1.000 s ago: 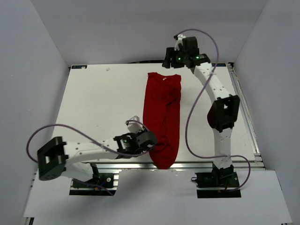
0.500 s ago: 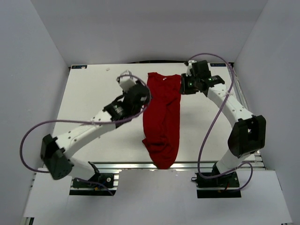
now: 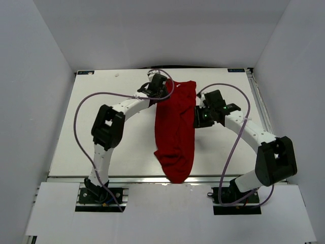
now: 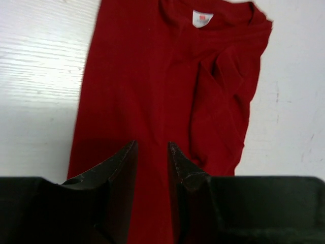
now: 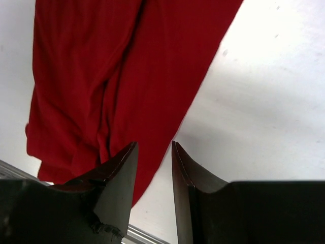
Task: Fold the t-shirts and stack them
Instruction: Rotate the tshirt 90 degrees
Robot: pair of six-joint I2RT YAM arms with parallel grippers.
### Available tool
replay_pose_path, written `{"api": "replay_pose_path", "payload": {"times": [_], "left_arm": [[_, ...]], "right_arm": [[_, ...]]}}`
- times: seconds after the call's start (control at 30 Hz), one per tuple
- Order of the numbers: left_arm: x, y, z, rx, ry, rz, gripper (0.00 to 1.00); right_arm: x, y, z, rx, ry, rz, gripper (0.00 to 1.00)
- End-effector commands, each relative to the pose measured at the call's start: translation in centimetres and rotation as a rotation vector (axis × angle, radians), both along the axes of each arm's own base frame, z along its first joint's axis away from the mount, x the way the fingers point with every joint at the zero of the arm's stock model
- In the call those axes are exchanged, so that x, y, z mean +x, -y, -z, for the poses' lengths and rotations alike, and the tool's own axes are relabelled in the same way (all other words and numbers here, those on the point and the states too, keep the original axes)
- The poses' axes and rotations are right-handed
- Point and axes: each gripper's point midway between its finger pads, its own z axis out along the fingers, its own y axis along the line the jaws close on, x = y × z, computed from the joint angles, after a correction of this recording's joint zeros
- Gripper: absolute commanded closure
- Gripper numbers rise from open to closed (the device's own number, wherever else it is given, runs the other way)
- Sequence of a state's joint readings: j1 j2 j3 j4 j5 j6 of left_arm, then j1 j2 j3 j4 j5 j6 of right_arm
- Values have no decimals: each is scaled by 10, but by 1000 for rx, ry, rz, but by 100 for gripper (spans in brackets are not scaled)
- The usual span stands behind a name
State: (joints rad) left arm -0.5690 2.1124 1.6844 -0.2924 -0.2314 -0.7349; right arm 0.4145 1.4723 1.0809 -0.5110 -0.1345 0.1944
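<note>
While the t-shirt point(image 3: 175, 132) lies narrow, bare table point(image 3: 101, 127) flanks both long edges.

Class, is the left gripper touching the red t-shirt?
Cannot tell. Left wrist view: left gripper hangs over the red t-shirt, jaws parted; neither contact nor gap shows.

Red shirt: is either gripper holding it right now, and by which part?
Neither holds it. The left gripper hangs open over the shirt, and the right gripper is open over its right edge; no cloth is pinched.
</note>
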Motion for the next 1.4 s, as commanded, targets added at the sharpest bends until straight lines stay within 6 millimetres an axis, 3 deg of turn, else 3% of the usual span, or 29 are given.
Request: {"api": "replay_pose_path", "payload": {"times": [0.0,0.03,0.1,0.13,0.2,0.23,0.27,0.47,0.53,0.57,0.67,0.7,0.9,1.03,1.13,1.33,1.37], "left_arm": [[18,19,-29,-92,33,111,59],[24,19,-10,-88,7,108,59],[36,21,-7,-125,9,114,59],[41,21,13,-122,-22,112,59],[52,20,20,-131,-31,106,59],[54,19,40,-120,-59,102,59],[59,16,47,-119,-63,95,59],[75,1,90,-151,-110,55,61],[84,-2,93,-162,-104,44,62],[88,-9,108,-157,-122,29,63],[104,-18,112,-192,-110,1,64],[107,-21,122,-196,-120,-14,64],[137,-57,126,-233,-74,-125,68],[157,-98,130,-260,-40,-232,68],[173,-110,122,-303,9,-236,69],[187,-103,77,-346,77,-154,69],[187,-103,61,-349,102,-144,68]], "right_arm": [[-18,-10,5,21,0,-41,61],[-23,-10,5,21,-1,-48,61],[-35,-14,12,17,-20,-72,60],[-43,-12,20,11,-41,-82,60],[-53,-17,30,12,-62,-112,60],[-58,-16,39,2,-75,-116,60],[-62,-20,42,2,-74,-129,60],[-74,-32,71,16,-95,-154,60],[-76,-35,79,12,-105,-157,60],[-76,-36,82,-1,-98,-156,60],[-70,-36,83,-36,-76,-155,60],[-65,-38,79,-38,-61,-154,60],[-43,-46,75,-92,-28,-212,60],[-33,-40,82,-174,-28,-242,60],[-28,-49,75,-145,-11,-245,60],[-20,-68,30,-99,85,-276,60],[-22,-73,22,-80,96,-288,60]]}}
